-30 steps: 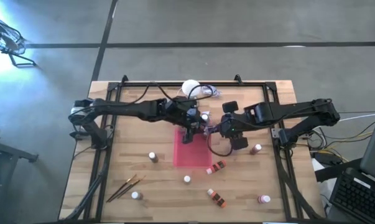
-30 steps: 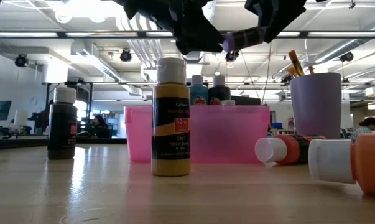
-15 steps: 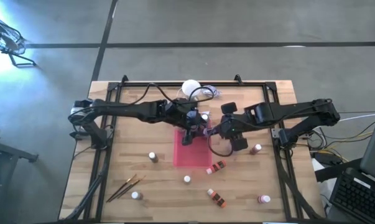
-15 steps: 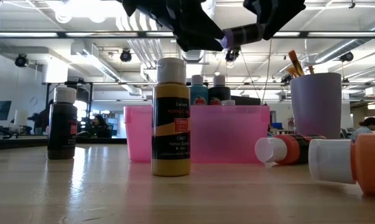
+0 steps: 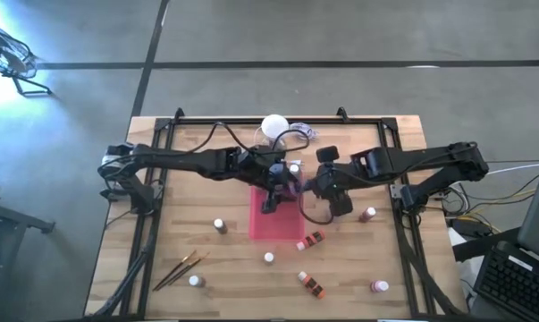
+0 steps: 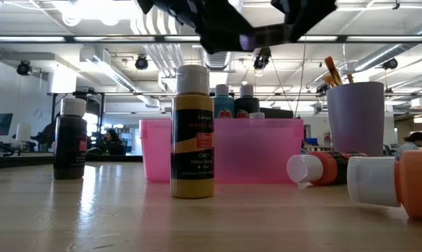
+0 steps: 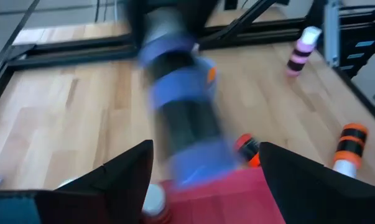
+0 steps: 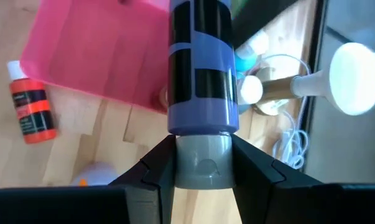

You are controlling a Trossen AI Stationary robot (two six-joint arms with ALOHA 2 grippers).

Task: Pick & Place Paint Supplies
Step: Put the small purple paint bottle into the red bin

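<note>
From above, we see both arms meeting mid-frame over the pink tray (image 5: 273, 219). In the left wrist view, the left gripper (image 7: 203, 168) stands spread wide, grasping nothing, the purple bottle (image 7: 187, 118) blurred just ahead. In the right wrist view, the right gripper (image 8: 203, 165) clamps that bottle's cap, its long axis pointing straight away.

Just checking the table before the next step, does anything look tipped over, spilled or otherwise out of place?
Some paint bottles lie on their sides: an orange bottle by the pink tray and another orange one nearer the front edge. No spill shows. The right pincer holds a purple bottle over the tray.
</note>
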